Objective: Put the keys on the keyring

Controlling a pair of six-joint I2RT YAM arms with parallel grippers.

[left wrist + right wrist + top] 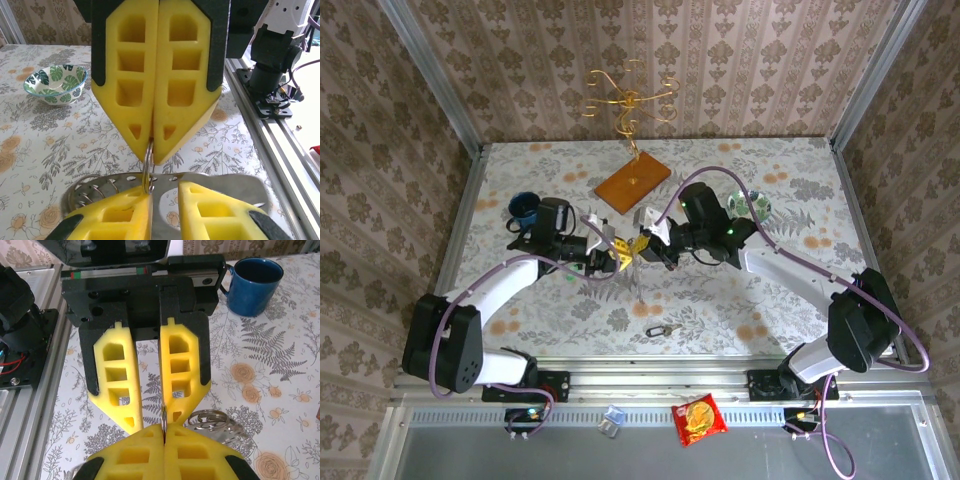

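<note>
Silvery thin keyring (148,187) edge-on, right hand (164,432) clamped on it; left hand (165,194) apart.

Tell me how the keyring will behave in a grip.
Probably stiff: the keyring is thin metal wire and curves in a loop out of the shut right gripper. Likely light for its size, since a pinch at the fingertips alone seems to hold it. Being smooth and narrow, it may swivel or slip in that pinch if pushed sideways.
</note>
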